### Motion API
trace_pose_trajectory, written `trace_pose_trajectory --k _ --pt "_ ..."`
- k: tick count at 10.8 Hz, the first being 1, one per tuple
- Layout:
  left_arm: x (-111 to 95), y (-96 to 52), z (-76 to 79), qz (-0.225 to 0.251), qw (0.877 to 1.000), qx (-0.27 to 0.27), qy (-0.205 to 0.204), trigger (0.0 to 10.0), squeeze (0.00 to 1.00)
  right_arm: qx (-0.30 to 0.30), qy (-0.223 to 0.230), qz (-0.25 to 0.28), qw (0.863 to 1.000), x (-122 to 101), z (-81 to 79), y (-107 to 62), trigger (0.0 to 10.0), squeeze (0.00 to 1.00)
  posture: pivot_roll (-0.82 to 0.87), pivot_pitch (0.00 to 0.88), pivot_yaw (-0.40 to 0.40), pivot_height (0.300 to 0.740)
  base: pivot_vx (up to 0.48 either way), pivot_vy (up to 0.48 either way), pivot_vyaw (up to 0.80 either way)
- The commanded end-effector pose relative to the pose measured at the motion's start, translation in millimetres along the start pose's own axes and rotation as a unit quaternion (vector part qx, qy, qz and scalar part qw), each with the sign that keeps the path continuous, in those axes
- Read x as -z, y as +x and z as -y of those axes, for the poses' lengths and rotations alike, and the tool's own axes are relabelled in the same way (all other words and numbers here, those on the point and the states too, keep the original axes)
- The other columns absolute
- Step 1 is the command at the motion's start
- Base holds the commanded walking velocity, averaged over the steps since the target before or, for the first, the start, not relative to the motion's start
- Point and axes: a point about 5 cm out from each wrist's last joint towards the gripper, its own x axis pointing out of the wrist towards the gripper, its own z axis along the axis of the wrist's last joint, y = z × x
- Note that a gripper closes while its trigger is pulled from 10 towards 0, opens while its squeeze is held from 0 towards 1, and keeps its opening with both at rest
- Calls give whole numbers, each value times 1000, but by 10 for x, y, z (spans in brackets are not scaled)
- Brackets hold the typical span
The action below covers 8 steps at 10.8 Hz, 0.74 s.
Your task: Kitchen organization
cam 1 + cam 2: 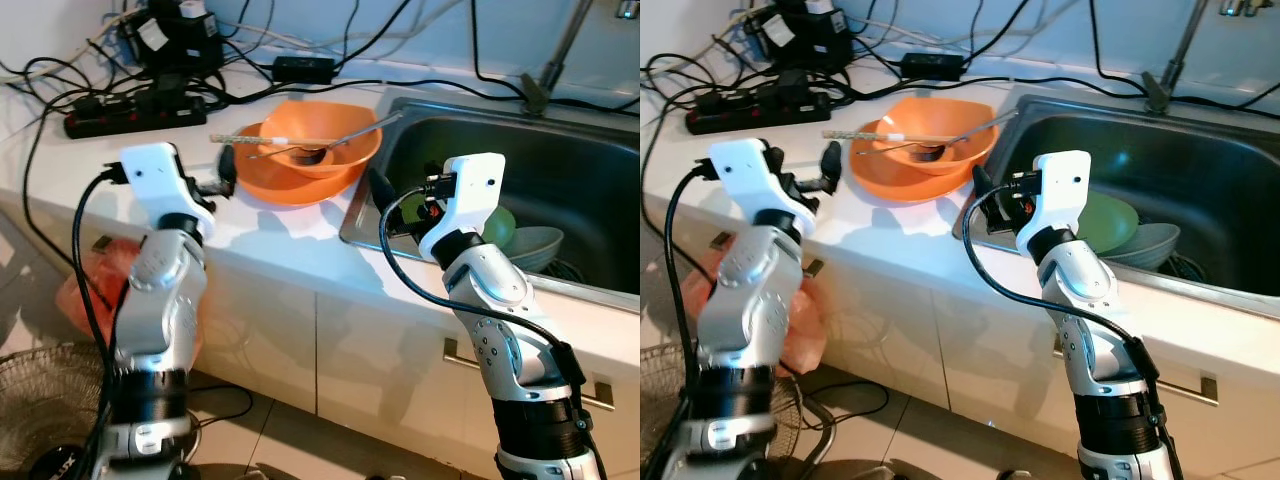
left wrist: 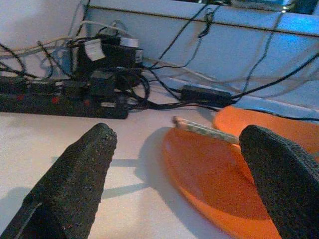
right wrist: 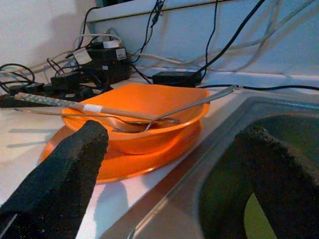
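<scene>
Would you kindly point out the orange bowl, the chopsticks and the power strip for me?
orange bowl (image 1: 345,152), left eye view, on its front outer wall.
chopsticks (image 1: 262,138), left eye view, midway along the pair lying across the bowl.
power strip (image 1: 135,110), left eye view, on its black top face.

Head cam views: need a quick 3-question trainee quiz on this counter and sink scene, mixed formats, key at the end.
1. True or false: the orange bowl sits on the orange plate.
2. Multiple choice: where do the green dishes lie? A) on the counter B) in the sink C) on the floor
3. Fill in: across the bowl lie chopsticks and a metal ____.

Key:
1. True. The right wrist view shows the bowl resting on the plate.
2. B. The left gripper hovers open beside the plate; the right gripper hovers open at the sink's edge.
3. Spoon.
</scene>
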Motion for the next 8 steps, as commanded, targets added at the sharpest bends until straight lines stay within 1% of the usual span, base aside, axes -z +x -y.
trace_pose_trajectory --k 1,2,3,4,5,6,7,8 --pt "-31 62 -44 -2 1000 -6 -7 10000 0 2 -7 19 1000 -90 -10 0 10000 0 19 65 36 740 0 0 0" --pt "-41 130 -48 -7 1000 0 -26 10000 0 2 -6 25 1000 -117 -4 -5 10000 0 18 72 34 740 0 0 0" --pt "-50 166 -30 -8 999 7 -40 10000 0 2 -7 26 1000 -123 0 -12 10000 0 15 75 35 740 0 0 0" --pt "-36 214 -11 -17 998 14 -64 10000 0 2 -7 27 1000 -133 6 -31 10000 0 8 85 36 740 0 0 0" --pt "10 272 12 -31 994 19 -101 10000 0 -28 -13 22 999 -152 -14 -51 10000 0 -1 96 36 740 0 0 0" --pt "22 298 50 -36 993 28 -111 10000 0 -50 -25 7 998 -153 -3 -75 10000 0 -7 102 36 740 0 0 0" --pt "28 322 98 -38 992 39 -114 10000 0 -57 -34 -11 998 -135 75 -107 10000 0 -14 109 35 740 0 0 0" --pt "39 336 123 -40 991 46 -118 10000 0 -56 -35 -13 998 -140 110 -123 10000 0 -17 112 35 740 0 0 0"
